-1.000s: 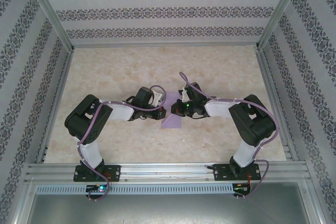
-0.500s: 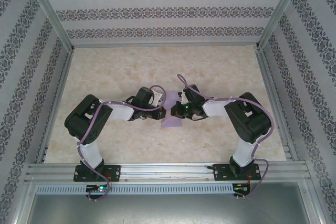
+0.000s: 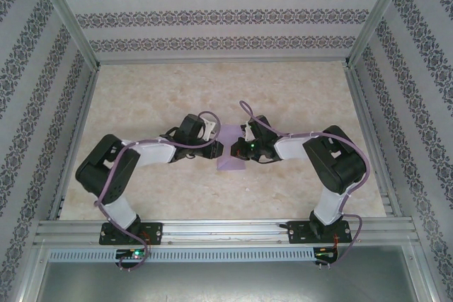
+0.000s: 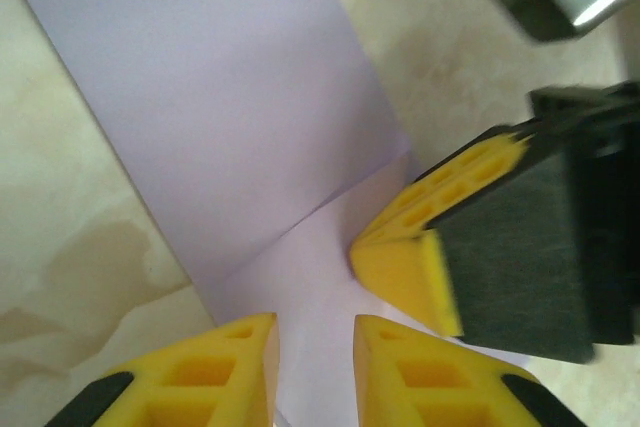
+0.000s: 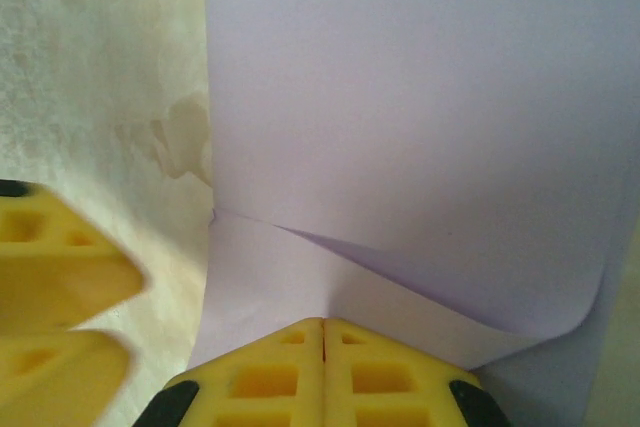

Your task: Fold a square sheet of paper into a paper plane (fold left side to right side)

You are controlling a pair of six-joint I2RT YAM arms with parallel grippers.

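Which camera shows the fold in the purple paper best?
The right wrist view: the sheet of paper spans most of the frame, its lifted fold edge plain above the shut right gripper. The left wrist view catches the crease, partly behind that gripper. The top view gives a small, distant lavender patch.

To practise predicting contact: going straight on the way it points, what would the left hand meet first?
Probably the lavender paper, lying directly ahead of the left hand; depth is unclear.
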